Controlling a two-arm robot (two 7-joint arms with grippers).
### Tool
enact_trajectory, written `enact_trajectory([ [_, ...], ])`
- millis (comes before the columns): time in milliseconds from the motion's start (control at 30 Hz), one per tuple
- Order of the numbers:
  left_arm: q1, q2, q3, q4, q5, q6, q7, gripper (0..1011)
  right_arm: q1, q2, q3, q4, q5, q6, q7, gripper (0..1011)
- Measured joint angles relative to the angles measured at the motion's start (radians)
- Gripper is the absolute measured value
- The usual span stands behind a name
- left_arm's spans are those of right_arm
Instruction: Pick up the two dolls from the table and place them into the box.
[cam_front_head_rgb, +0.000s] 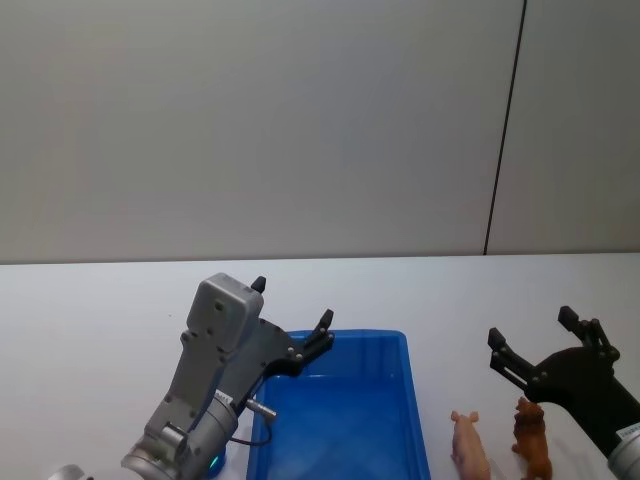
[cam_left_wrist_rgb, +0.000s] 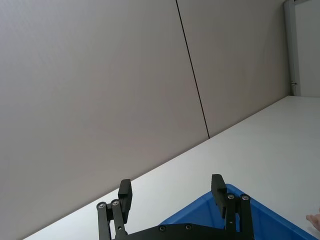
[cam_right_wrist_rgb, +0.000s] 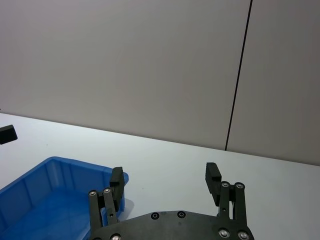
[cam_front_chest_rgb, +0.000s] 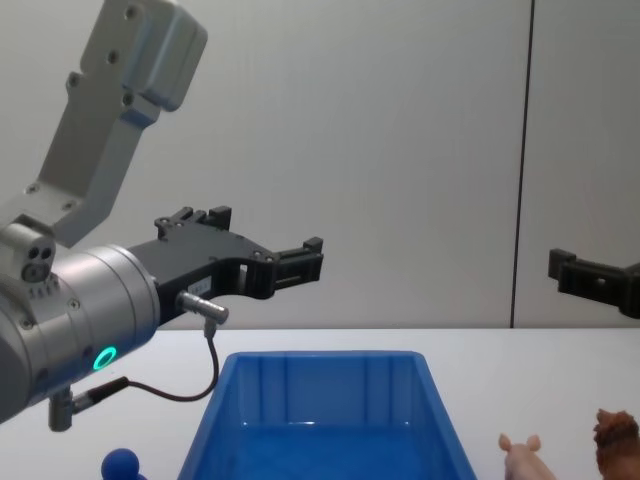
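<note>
Head view has the right hand (cam_front_head_rgb: 531, 327) spread wide and empty, above and just beyond the brown doll (cam_front_head_rgb: 532, 440); the pink doll (cam_front_head_rgb: 468, 445) sits just left, beside the box (cam_front_head_rgb: 350, 336), both lengthwise near-to-far. Left hand (cam_front_head_rgb: 292, 302), also wide, hovers over the box's far-left rim. Open bench (cam_front_head_rgb: 100, 310) lies beyond.

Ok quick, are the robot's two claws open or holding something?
Left gripper: open, empty, raised by the box.
Right gripper: open, empty, raised near the brown doll.

You've got a glossy smooth blue plastic box (cam_front_head_rgb: 415, 400), matt white table (cam_front_head_rgb: 100, 320), one smooth pink doll (cam_front_head_rgb: 468, 445), one shaggy reddish-brown doll (cam_front_head_rgb: 532, 445).
</note>
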Motion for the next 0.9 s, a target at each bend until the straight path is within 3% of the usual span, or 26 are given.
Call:
enact_trajectory([
  [500, 0.000, 0.000, 0.000, 0.000, 0.000, 0.000, 0.000, 1001, -0.001, 0.000, 0.001, -0.001, 0.000, 0.004, -0.001, 1001],
  [900, 0.000, 0.000, 0.000, 0.000, 0.000, 0.000, 0.000, 1001, -0.035, 0.002, 0.002, -0.028, 0.011, 0.065, -0.055, 1001],
])
